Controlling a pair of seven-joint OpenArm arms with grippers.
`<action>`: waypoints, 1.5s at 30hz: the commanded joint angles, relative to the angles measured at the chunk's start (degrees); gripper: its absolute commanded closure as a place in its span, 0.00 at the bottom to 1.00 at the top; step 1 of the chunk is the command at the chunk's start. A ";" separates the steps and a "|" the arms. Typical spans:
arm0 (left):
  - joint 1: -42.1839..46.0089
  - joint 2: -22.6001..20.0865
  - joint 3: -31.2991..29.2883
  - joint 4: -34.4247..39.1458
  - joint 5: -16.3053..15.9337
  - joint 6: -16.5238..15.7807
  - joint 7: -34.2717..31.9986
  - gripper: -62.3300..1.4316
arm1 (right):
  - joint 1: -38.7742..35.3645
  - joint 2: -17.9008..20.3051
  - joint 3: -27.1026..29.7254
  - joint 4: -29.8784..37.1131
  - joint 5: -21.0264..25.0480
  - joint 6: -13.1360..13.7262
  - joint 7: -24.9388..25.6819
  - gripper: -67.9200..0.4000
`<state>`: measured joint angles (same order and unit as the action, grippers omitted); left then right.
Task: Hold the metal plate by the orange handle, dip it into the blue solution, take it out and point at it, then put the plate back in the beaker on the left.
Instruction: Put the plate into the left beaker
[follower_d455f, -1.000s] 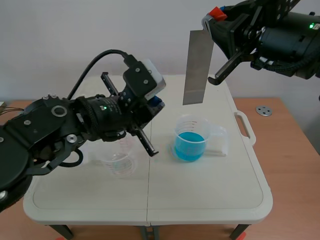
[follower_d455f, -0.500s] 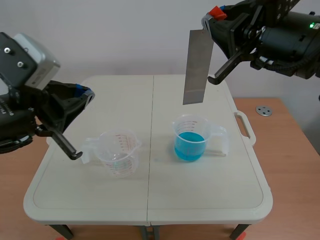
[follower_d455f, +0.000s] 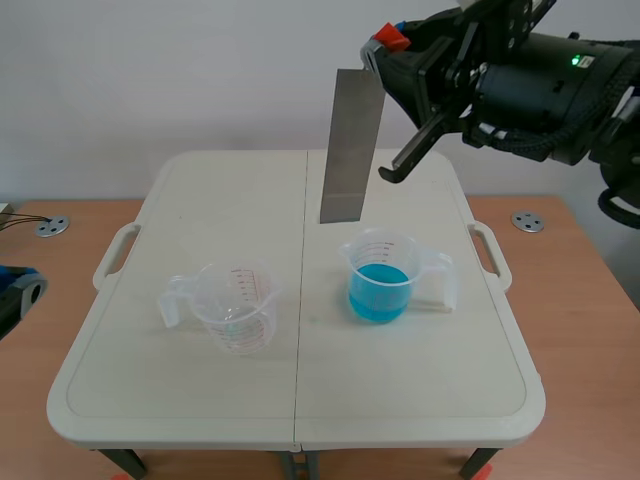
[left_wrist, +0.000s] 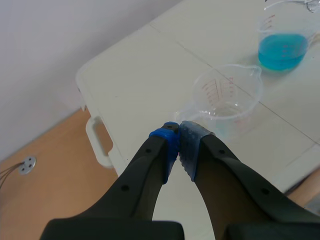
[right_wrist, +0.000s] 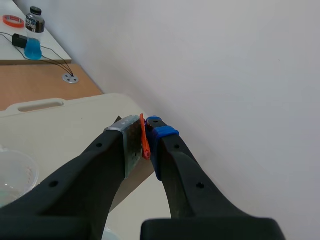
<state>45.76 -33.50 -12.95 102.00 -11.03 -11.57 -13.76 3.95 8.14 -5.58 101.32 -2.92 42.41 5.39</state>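
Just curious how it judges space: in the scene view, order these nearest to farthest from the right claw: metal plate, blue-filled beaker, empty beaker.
1. Metal plate: held in the right claw, hanging below it.
2. Beaker of blue solution: on the table, right half.
3. Empty beaker: farther off, left half.

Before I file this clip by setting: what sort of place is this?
Likely a robot test bench staged as a chemistry demo: a white folding table, a measuring beaker of blue solution, and a metal plate held aloft.
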 joint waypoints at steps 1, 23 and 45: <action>1.97 0.92 -0.59 0.50 -0.57 0.04 -1.51 0.95 | 1.90 -1.05 -1.09 1.55 0.98 0.31 -0.35 0.97; 11.52 11.56 -3.89 0.28 3.87 -0.24 -2.21 0.95 | 5.44 -8.70 -14.36 0.50 -1.42 0.31 -5.09 0.98; 11.19 11.56 -3.89 0.28 4.26 -0.57 -1.66 0.95 | 5.46 -9.77 -18.93 -7.56 -1.62 -0.83 -3.93 0.97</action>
<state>57.12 -21.93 -16.91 101.89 -6.48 -12.03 -14.81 8.05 -1.30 -24.51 93.54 -5.10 41.82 0.38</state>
